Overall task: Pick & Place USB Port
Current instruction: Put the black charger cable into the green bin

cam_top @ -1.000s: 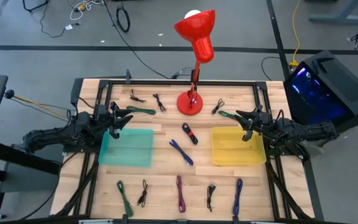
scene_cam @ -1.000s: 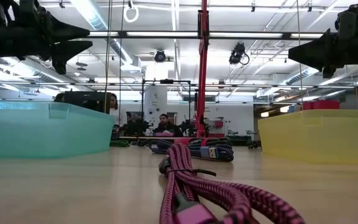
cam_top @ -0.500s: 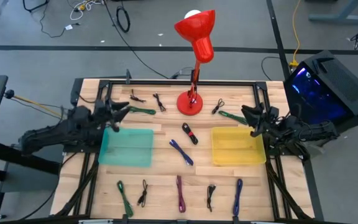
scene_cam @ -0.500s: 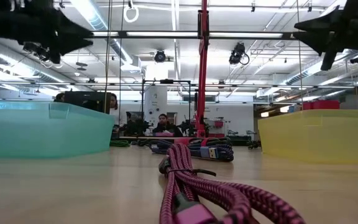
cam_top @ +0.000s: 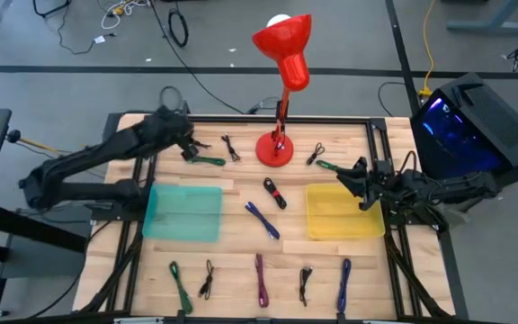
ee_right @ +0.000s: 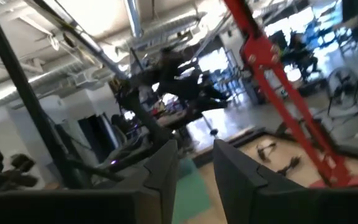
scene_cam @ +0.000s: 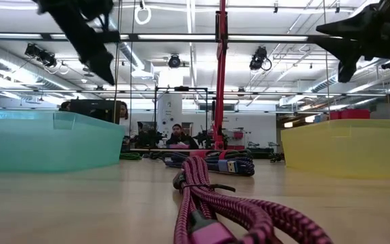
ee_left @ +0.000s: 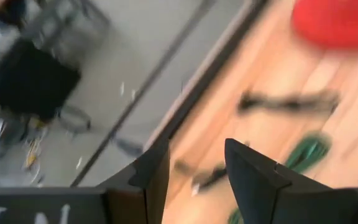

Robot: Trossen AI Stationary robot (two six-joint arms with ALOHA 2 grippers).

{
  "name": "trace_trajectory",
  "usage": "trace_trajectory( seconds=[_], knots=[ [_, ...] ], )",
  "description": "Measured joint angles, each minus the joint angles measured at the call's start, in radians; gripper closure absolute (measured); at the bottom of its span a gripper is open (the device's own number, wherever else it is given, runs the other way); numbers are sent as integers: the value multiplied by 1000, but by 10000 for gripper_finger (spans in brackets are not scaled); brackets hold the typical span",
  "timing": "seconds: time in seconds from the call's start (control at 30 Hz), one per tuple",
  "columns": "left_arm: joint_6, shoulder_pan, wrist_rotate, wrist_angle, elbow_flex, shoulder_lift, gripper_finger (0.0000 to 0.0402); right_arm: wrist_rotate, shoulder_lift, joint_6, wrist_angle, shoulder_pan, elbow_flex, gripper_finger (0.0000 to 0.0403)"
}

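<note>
Two arms are in play, and neither carries a cable. The left gripper [cam_top: 185, 144] is out over the far-left corner of the table, fingers parted with nothing between them, just beside the green cable [cam_top: 207, 160]; its wrist view shows that green cable [ee_left: 306, 152] near a black cable [ee_left: 288, 101] on the wood. The right gripper [cam_top: 347, 174] hangs over the far edge of the yellow bin [cam_top: 344, 212], jaws apart and empty, with another green cable [cam_top: 331, 167] lying just beside it. The teal bin [cam_top: 183, 212] sits empty on the left side. More USB cables lie untouched mid-table, the black one [cam_top: 274, 192] and the blue one [cam_top: 263, 219], plus a row along the near edge, including the magenta cable [scene_cam: 215, 203] looming in the low view. The danger, as I read it: cables at the far left lie close together, so a descent slightly off could pinch two at once or only nudge one aside. A loosely coiled cable could also uncoil and drape over a bin's rim. The red lamp [cam_top: 283, 54] stands near both reaches too.
</note>
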Motion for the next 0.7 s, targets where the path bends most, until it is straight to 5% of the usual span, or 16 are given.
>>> trace_trajectory(
  seconds=[0.4,0.7],
  knots=[
    [312,108,285,-83,33,352,241,-2,194,11,201,1,0,295],
    [576,118,189,-35,33,455,241,-2,360,22,291,1,0,295]
  ],
)
